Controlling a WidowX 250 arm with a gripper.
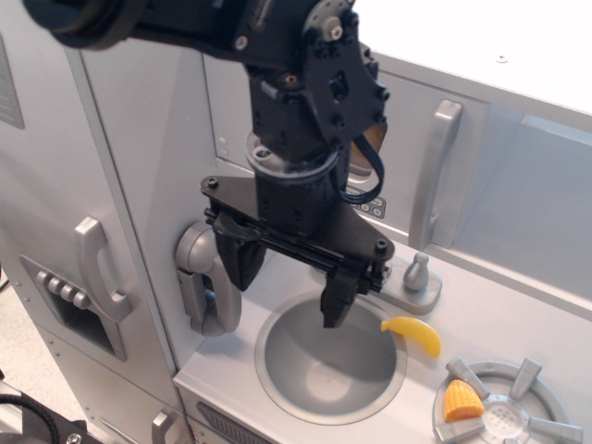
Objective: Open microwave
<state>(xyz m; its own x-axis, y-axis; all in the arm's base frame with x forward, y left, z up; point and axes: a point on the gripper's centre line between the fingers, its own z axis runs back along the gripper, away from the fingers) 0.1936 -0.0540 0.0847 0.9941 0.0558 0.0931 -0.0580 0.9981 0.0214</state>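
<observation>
The microwave [407, 129] is the grey compartment at the back above the counter. Its door looks shut. The long vertical silver handle [433, 171] stands on the door's right side, and a few small buttons [372, 206] show under the arm. The arm hides most of the door and its window. My black gripper [287, 282] hangs open and empty above the sink, pointing down. It is left of and lower than the handle and does not touch it.
The round grey sink [328, 365] lies below the gripper, with a silver faucet [205, 277] at its left and a small knob [418, 274] behind. A yellow banana [413, 335] lies at the sink's right rim. Corn [462, 403] sits on the burner [518, 416]. The fridge door with curved handle [97, 268] stands at left.
</observation>
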